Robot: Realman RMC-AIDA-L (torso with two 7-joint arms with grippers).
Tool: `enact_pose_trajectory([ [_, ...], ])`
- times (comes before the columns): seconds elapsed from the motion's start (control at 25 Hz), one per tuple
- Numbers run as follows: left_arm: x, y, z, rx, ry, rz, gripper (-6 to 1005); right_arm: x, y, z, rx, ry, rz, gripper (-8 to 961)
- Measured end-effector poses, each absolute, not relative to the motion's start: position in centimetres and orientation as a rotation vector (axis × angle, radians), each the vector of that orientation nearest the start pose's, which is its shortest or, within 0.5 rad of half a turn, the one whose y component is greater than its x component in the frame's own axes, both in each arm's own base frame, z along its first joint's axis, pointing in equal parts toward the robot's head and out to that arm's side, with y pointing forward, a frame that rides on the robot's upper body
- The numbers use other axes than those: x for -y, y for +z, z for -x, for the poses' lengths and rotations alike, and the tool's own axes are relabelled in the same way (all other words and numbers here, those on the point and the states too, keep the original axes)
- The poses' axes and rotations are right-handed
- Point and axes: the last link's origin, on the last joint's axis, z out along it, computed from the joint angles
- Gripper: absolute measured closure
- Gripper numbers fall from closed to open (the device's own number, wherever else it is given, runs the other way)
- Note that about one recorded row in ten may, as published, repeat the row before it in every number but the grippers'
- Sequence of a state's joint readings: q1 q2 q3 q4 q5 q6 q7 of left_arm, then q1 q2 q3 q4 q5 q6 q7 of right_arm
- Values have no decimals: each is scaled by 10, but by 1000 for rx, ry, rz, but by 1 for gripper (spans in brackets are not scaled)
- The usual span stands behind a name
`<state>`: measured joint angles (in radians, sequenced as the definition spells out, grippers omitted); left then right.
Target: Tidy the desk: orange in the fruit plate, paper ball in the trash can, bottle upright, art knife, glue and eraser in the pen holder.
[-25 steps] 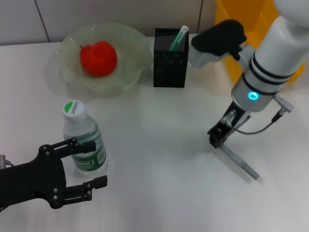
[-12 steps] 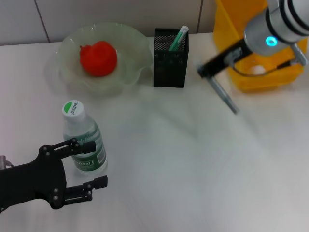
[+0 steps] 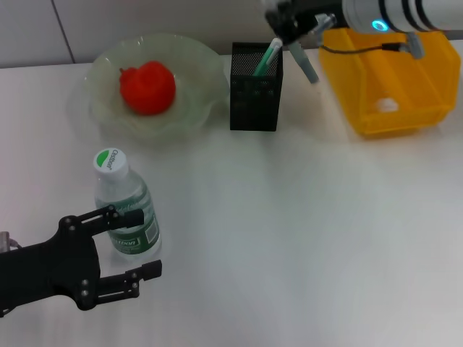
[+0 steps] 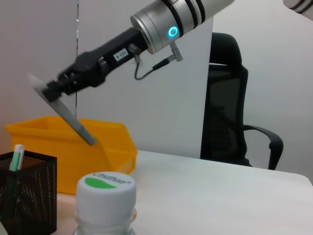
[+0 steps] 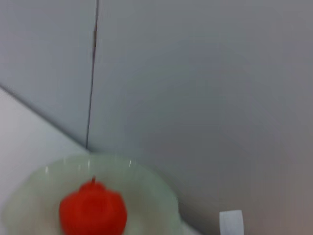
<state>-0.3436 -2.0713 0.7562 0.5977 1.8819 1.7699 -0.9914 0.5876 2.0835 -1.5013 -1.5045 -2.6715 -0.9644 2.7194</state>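
Observation:
My right gripper (image 3: 288,32) is shut on the grey art knife (image 3: 306,65) and holds it tilted in the air just above and right of the black mesh pen holder (image 3: 255,97). A green-and-white stick (image 3: 268,56) stands in the holder. The orange (image 3: 147,87) lies in the pale green fruit plate (image 3: 189,50). The bottle (image 3: 124,210) stands upright at the front left. My left gripper (image 3: 145,243) is open right beside it. The yellow trash can (image 3: 409,72) holds a white paper ball (image 3: 387,105). The eraser is not in view.
The left wrist view shows the bottle cap (image 4: 106,187), the pen holder (image 4: 24,191), the trash can (image 4: 73,147) and the right gripper (image 4: 61,88) with the knife (image 4: 68,117). A black office chair (image 4: 230,107) stands beyond the table.
My right arm has lifted the art knife off the table at the front right and carried it back and left to above the pen holder. The left arm has not moved.

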Motion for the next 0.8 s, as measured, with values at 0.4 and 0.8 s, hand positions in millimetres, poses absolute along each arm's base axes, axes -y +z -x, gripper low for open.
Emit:
enact_pose_trajectory([
  [0.4, -254, -5, 289, 298, -892, 2760, 214, -421, 3, -102, -338, 259, 2139, 813],
  [0.8, -253, -6, 290, 315, -899, 2758, 214, -426, -26, -122, -331, 331, 2097, 814],
])
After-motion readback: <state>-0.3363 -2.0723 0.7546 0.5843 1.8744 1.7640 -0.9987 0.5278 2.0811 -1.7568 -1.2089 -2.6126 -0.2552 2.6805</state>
